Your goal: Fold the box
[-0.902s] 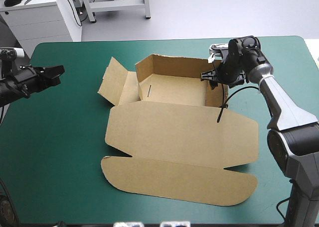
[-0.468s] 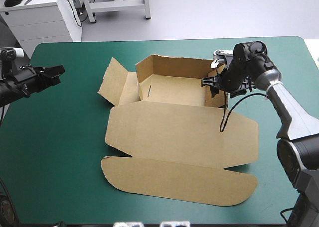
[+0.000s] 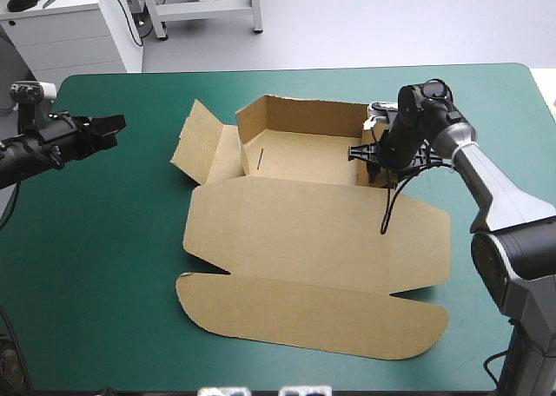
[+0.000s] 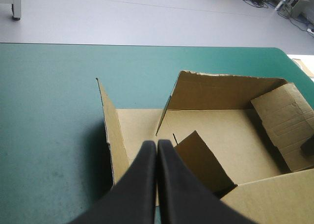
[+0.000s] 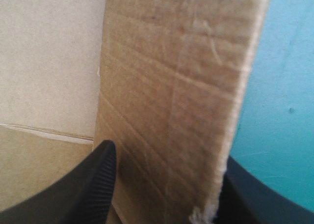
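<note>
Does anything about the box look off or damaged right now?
On the box, the left flap splays outward over the teal-green cover instead of standing up. The right wall, straddled by the open right gripper, looks slightly frayed at its edge. Nothing else stands out.

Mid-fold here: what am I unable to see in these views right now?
- High view: right end effector tips hidden by its own wrist.
- Right wrist view: the box wall takes up the middle of the picture; whether the fingers press it is unclear.
- Left wrist view: shut left end effector hides the board behind it; the lid is cut off.
</note>
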Available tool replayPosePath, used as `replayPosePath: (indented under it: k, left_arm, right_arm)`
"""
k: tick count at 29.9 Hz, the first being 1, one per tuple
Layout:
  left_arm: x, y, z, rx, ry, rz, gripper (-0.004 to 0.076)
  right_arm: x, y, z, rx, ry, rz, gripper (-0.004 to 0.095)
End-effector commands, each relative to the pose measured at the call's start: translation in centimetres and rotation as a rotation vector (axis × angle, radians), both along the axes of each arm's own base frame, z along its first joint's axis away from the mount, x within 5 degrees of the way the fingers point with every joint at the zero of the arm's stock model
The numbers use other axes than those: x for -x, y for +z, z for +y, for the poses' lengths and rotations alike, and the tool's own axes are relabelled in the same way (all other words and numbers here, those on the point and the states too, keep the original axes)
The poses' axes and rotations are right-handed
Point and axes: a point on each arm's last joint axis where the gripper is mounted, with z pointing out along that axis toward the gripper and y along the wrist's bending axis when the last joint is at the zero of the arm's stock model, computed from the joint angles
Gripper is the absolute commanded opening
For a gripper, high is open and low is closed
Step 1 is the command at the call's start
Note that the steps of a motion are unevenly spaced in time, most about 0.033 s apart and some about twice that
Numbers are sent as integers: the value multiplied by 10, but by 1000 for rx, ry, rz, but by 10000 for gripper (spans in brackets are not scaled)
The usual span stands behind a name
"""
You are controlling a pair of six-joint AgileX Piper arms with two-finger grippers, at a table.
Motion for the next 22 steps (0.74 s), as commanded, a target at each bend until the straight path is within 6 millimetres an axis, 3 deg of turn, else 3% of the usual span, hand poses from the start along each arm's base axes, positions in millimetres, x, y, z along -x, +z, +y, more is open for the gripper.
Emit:
replayPosePath:
  k: [1, 5, 15, 22]
  left_arm:
    - [4, 22, -5, 42, 10, -79, -9]
    - [4, 22, -5, 48, 16, -75, -9]
    - [-1, 18, -1, 123, 75, -28, -9]
    - [-19, -4, 22, 198, 176, 55, -9]
  right_arm:
    - [5, 22, -3, -20, -3, -58, 261]
    - [4, 20, -1, -12, 79, -61, -23]
    - [8, 32, -6, -138, 208, -86, -18]
    - [28, 81, -45, -120, 199, -236, -18]
